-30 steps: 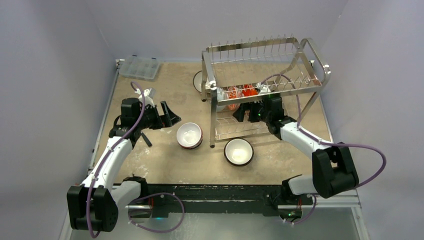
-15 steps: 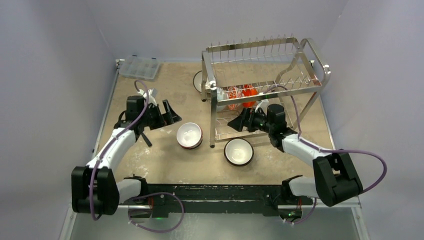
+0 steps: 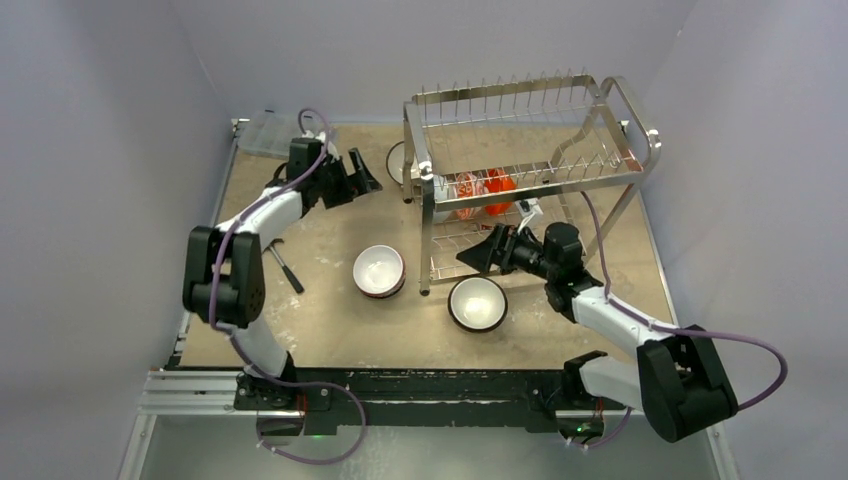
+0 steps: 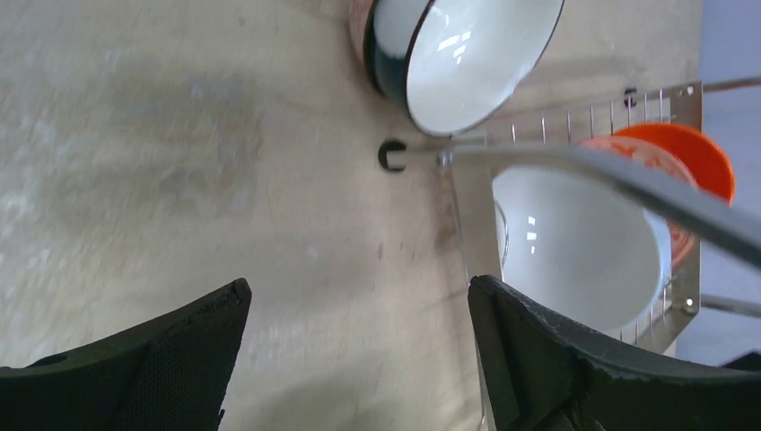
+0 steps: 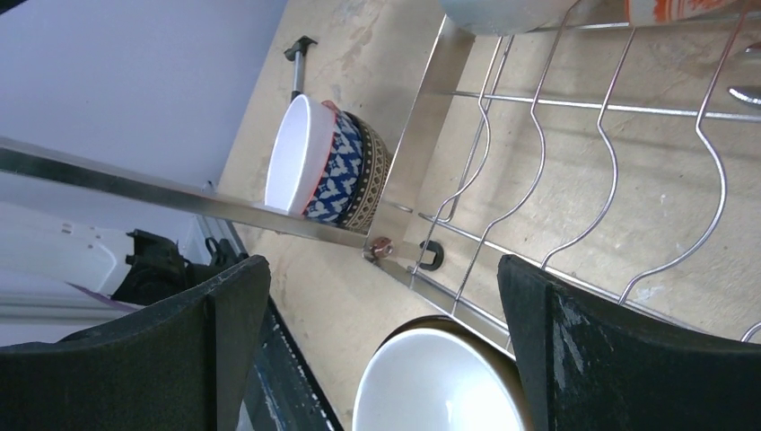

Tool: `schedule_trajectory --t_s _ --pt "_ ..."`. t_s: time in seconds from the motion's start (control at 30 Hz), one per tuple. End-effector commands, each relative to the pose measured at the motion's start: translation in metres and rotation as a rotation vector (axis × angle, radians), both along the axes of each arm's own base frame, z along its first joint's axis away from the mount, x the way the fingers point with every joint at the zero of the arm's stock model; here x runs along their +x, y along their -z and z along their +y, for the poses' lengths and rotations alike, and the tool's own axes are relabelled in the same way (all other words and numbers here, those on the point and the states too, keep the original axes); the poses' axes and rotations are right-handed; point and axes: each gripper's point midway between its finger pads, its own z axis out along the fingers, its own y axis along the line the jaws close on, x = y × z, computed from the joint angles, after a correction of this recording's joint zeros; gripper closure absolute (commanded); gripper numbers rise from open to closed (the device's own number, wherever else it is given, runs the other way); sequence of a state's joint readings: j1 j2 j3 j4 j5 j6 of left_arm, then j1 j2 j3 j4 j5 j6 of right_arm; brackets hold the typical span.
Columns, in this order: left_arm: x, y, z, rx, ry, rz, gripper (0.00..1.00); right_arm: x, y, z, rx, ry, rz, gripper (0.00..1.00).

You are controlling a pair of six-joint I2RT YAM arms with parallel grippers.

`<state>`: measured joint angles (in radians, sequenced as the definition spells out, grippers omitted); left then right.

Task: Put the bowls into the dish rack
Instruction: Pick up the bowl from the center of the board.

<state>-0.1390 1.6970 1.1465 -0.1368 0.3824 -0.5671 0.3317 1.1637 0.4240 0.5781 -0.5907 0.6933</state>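
Note:
The dish rack stands at the back right, holding a red-and-white bowl and an orange bowl on its lower tier. A dark-outside bowl sits beside the rack's left leg; it also shows in the left wrist view. My left gripper is open and empty just left of it. A blue-patterned bowl and a brown-rimmed bowl sit on the table in front. My right gripper is open and empty above the brown-rimmed bowl, at the rack's front.
A clear plastic compartment box lies at the back left corner, partly behind my left arm. A small black tool lies on the table at left. The rack's front leg stands between the two front bowls. Walls close in the table.
My left arm has swung from beside the blue-patterned bowl to the back, up to the bowl by the rack's leg. My right gripper has drawn back out of the rack's lower tier, toward the front of the table.

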Motion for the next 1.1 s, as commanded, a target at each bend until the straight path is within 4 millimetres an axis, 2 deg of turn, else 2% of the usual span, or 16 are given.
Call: schedule_trajectory --t_s 0.0,0.2,0.4,0.53,0.63,0.77,1.0,1.07 --pt "0.056 -0.007 -0.014 -0.02 -0.04 -0.07 0.12 -0.01 -0.012 0.001 0.062 -0.012 -0.025 0.01" --pt "0.104 0.014 -0.035 -0.052 -0.024 -0.075 0.16 -0.023 -0.008 -0.001 0.077 -0.017 -0.009 0.01" --pt "0.139 0.024 -0.063 -0.079 -0.006 -0.107 0.16 -0.027 -0.002 -0.005 0.048 -0.014 -0.007 0.01" --pt "0.158 0.032 -0.079 -0.14 -0.024 -0.098 0.24 -0.026 -0.003 -0.005 0.046 -0.009 -0.013 0.01" --pt "0.165 0.035 -0.09 -0.147 -0.027 -0.108 0.33 -0.027 -0.001 -0.006 0.045 -0.009 -0.008 0.01" --pt "0.168 0.044 -0.089 -0.13 -0.058 -0.112 0.5 -0.028 0.0 -0.007 0.044 -0.003 -0.006 0.01" --pt "0.162 0.044 -0.079 -0.117 -0.107 -0.124 0.98 -0.029 -0.002 -0.006 0.045 -0.007 -0.009 0.01" --pt "0.16 0.041 -0.073 -0.111 -0.126 -0.13 1.0 -0.028 -0.003 -0.006 0.046 -0.008 -0.011 0.01"
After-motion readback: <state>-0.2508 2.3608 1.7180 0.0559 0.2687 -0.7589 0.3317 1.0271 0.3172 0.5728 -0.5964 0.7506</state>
